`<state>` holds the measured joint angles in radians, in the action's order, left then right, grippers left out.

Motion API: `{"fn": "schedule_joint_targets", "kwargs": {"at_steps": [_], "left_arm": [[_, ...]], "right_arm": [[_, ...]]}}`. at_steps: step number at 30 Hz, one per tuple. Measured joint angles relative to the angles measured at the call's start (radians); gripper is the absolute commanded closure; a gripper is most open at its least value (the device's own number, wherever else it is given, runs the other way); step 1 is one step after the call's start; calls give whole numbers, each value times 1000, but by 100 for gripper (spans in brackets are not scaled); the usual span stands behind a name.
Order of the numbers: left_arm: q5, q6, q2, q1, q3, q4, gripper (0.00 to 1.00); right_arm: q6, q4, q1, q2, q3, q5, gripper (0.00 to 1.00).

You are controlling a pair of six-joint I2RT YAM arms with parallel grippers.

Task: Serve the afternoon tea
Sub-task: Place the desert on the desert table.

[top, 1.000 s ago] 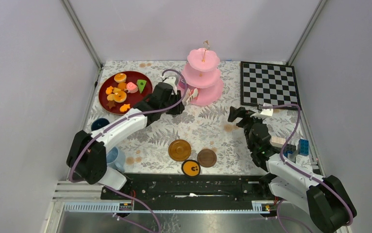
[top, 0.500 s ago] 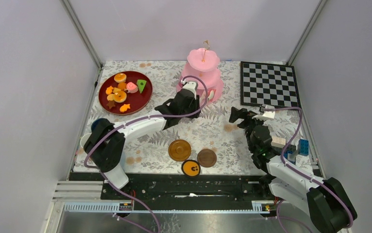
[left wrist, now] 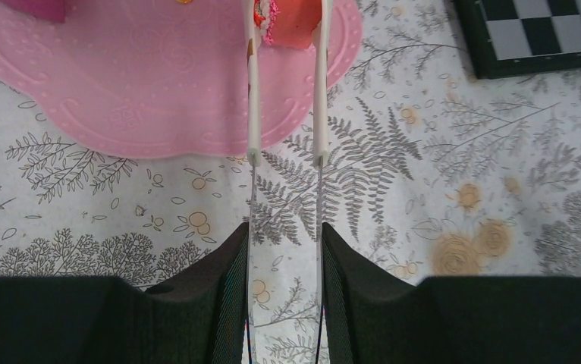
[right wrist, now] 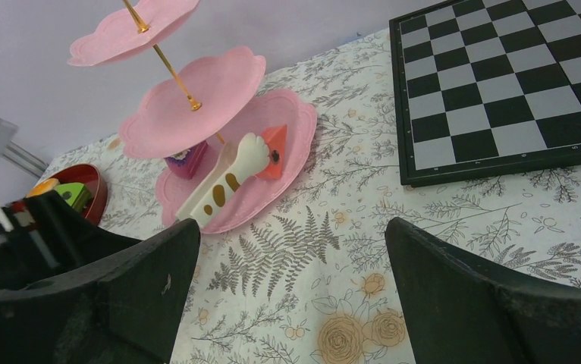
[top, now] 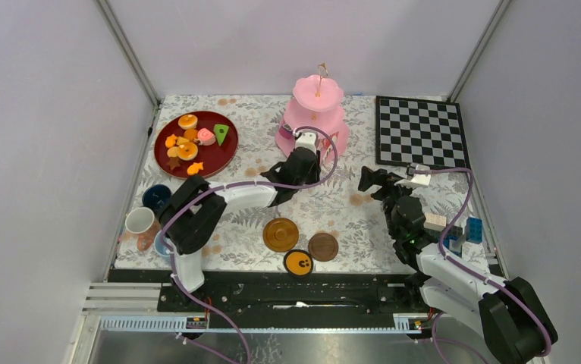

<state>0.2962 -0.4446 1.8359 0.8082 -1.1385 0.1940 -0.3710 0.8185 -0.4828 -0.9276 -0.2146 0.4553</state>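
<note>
The pink three-tier cake stand (top: 314, 121) stands at the back middle. My left gripper (top: 300, 163) is shut on white cat-paw tongs (left wrist: 253, 98), whose tips pinch an orange wedge pastry (left wrist: 291, 19) over the stand's bottom tier (left wrist: 120, 76). The right wrist view shows the tongs (right wrist: 227, 171) and the orange wedge (right wrist: 274, 144) low on that tier; I cannot tell whether the wedge rests on it. A purple pastry (right wrist: 185, 163) sits on the same tier. My right gripper (top: 375, 180) hovers open and empty right of the stand.
A dark red plate (top: 210, 155) at the back left holds several pastries. White (top: 139, 221) and dark-blue (top: 155, 197) cups stand at the left edge. Brown saucers (top: 281, 234) (top: 323, 246) lie near the front. The chessboard (top: 420, 130) lies back right, blocks (top: 462, 227) at the right.
My left arm has shifted a little right and down at the stand, carrying the tongs and pastry onto the bottom tier. The right arm has barely moved.
</note>
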Motion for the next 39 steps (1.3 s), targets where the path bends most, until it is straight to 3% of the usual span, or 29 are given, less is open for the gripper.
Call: {"fn": "schedule_joint_targets", "kwargs": {"at_steps": [9,20,39], "left_arm": [[50,26,79,0,-27,73,100],[106,69,175,0,-171,106,100],[137,66,256,-7,-254,57,82]], "right_arm": [[-4,3,3,-8,1,-1,0],[-13,3,5,-8,1,-1,0],[-19,3,6,-8,6,-2,0]]}}
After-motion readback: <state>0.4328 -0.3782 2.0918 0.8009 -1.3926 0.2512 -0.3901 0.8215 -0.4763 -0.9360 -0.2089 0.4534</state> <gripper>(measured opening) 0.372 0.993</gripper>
